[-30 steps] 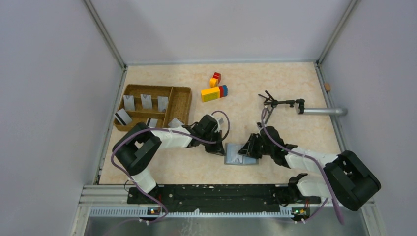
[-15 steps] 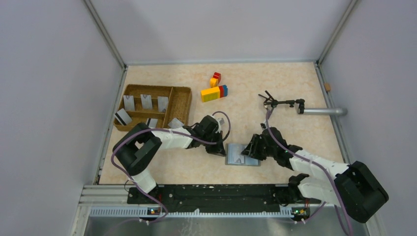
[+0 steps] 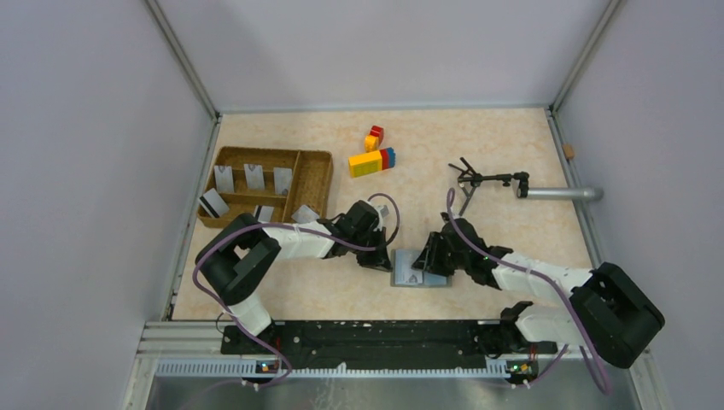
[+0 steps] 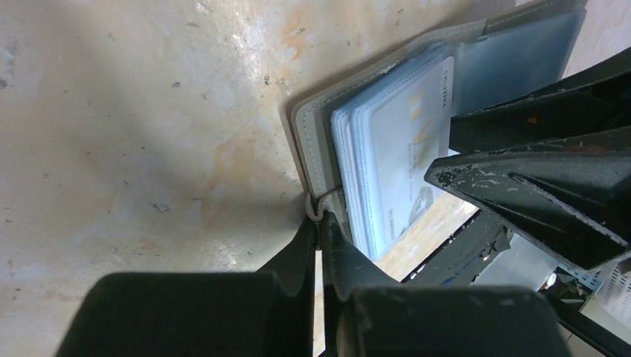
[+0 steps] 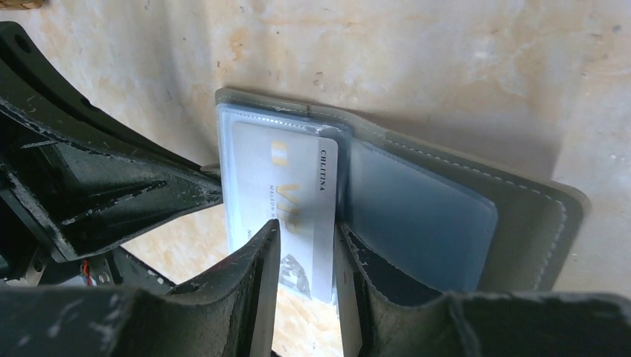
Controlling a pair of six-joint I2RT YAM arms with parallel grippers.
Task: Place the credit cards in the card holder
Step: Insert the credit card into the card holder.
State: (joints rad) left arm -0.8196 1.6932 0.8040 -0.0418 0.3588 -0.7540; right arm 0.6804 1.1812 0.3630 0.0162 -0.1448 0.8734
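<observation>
Since the card holder lies opened flat on the tabletop right between the two arms, this pretty much comes down to one line-up.

The left end effector is clamped shut on the holder's outer lip, pinning it on the side nearer the left arm. The right end effector sits over the sleeve panel on that same side with its jaws parted. The face of a silver credit card shows in the gap between them. It doesn't look clamped on the card, more like resting on it or just above it, and the views don't show which.

The bit that matters: the card's long axis runs straight along the right fingers' own direction. Its far end is tucked into the clear pocket, and its near end lies within the pocket too, on the right wrist's side. So a seating push would have to go along that axis, away from the right wrist and deeper into the pocket, while the left one keeps the holder from sliding. The right arm is plainly the one on it. If the card skews sideways it'd probably snag on the pocket seam.

The other credit cards stand in the wicker tray, well off to the left and closer to the left arm.
</observation>
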